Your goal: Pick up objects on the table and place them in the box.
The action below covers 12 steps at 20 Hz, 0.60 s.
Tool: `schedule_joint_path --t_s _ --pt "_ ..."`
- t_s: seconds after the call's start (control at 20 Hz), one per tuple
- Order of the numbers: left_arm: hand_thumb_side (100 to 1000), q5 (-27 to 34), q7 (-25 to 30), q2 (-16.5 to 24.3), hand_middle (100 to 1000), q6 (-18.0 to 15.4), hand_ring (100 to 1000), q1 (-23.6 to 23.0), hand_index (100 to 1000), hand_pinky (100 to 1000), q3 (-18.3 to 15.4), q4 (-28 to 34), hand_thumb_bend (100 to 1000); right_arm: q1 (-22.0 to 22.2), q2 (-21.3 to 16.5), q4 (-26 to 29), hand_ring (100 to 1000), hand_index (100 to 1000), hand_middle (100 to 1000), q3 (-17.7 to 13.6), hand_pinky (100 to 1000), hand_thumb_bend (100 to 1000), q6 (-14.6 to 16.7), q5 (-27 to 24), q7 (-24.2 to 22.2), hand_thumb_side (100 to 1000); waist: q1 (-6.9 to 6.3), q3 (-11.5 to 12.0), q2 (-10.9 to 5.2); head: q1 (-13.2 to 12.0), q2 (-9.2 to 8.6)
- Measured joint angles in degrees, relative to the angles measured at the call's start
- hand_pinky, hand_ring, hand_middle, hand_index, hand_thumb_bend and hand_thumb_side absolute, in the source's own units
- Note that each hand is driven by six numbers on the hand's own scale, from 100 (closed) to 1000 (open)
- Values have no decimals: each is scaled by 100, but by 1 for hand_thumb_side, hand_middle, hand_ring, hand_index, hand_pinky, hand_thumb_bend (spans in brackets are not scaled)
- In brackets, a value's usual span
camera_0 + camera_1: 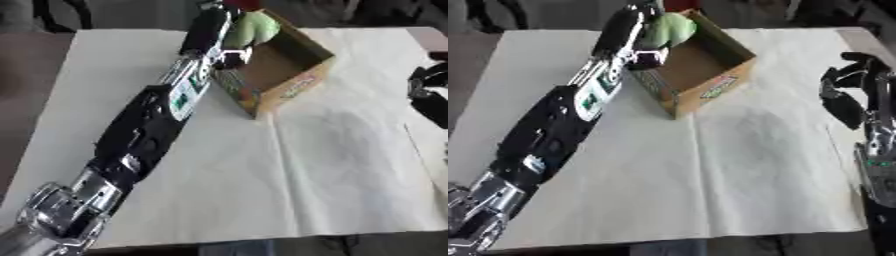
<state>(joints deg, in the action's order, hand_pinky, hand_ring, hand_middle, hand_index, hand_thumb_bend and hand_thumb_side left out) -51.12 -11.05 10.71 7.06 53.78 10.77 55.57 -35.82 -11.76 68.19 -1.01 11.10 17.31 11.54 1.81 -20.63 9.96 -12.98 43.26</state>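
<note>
Left robot hand: I see it wrapped around the green thing, above the box's far corner.
Box: open, on my worktop.
Right robot hand: fingers relaxed, well right of the box.

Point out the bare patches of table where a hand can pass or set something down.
Bare: the white sheet between the left arm and right hand, and the near strip below the box. Crowded: the box's far corner, where the left hand meets a green object.
</note>
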Motion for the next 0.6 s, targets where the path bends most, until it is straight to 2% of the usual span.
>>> schedule_joint_path --t_s 0.05,0.15,0.25,0.35,0.6 --pt "100 -91 -7 -19 516 8 532 39 567 611 -44 -122 181 0 17 0 496 747 499 1 625 100 5 -17 -7 100 1 -74 16 -30 -4" --pt "100 -273 -20 -22 550 2 571 83 604 635 -138 -339 211 -9 70 0 496 747 498 28 625 100 18 -36 -24 100 4 -129 41 -73 -8" --pt "100 -468 -21 -22 589 -44 615 98 645 667 -202 -470 283 -45 107 0 496 746 498 42 625 100 15 -72 -33 100 10 -158 71 -99 -9" --pt "100 -649 47 -22 665 -110 692 128 709 714 -219 -523 377 -50 109 0 495 746 498 50 625 100 12 -84 -37 100 7 -168 71 -102 -9" --pt "127 -1165 456 -21 768 -283 774 164 784 773 -205 -667 451 -49 124 0 495 745 497 63 624 100 11 -120 -37 100 -5 -168 71 -102 -9"
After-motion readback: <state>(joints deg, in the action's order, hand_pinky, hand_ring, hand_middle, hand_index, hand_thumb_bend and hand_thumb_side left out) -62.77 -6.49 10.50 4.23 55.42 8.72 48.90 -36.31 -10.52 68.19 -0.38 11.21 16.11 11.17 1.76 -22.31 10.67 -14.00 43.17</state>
